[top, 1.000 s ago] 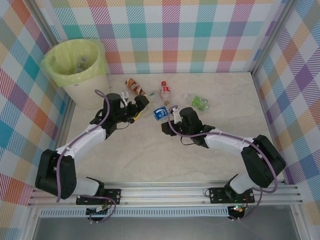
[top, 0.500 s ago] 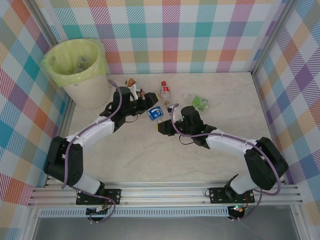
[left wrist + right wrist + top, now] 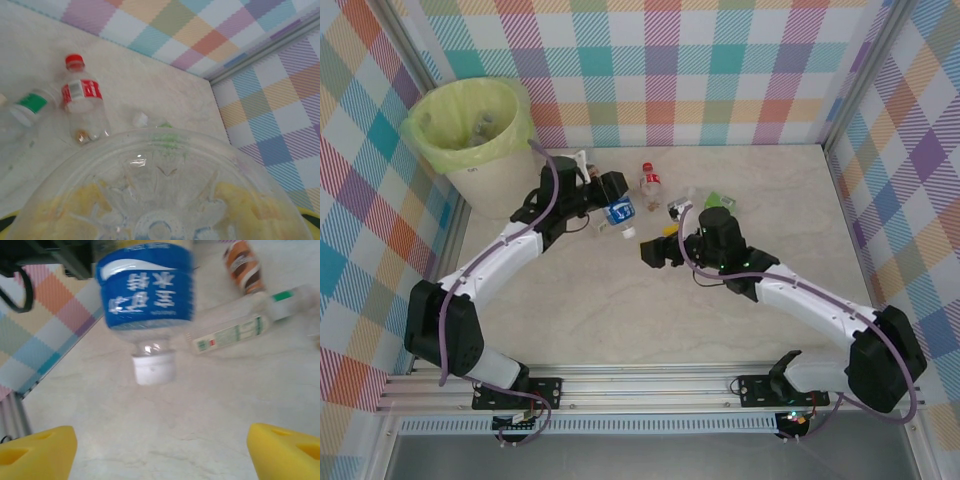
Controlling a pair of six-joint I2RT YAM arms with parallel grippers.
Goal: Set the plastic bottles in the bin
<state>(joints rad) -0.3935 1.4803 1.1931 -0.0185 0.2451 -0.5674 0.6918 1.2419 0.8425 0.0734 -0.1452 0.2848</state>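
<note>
My left gripper (image 3: 613, 198) is shut on a clear plastic bottle with a blue label (image 3: 618, 213). This bottle (image 3: 145, 285) hangs high above the table with its white cap (image 3: 154, 367) pointing down. In the left wrist view its clear base (image 3: 160, 200) covers the jaws, and the yellow pads (image 3: 65, 210) show through the plastic. My right gripper (image 3: 657, 243) stands open just right of it; its yellow fingertips (image 3: 37, 452) have nothing between them. The white bin (image 3: 432, 152) with its yellow-green liner stands at the far left corner.
More bottles lie at the back of the table: a red-labelled one (image 3: 649, 181) (image 3: 82, 95), a green-labelled one (image 3: 720, 202), a brown-labelled one (image 3: 245, 265) and a clear one with a white-and-green label (image 3: 235, 330). Checked walls enclose the table on three sides.
The blue-labelled bottle passed from my right gripper to my left. The left closed on it and carried it a little back and left; the right opened and rose.
</note>
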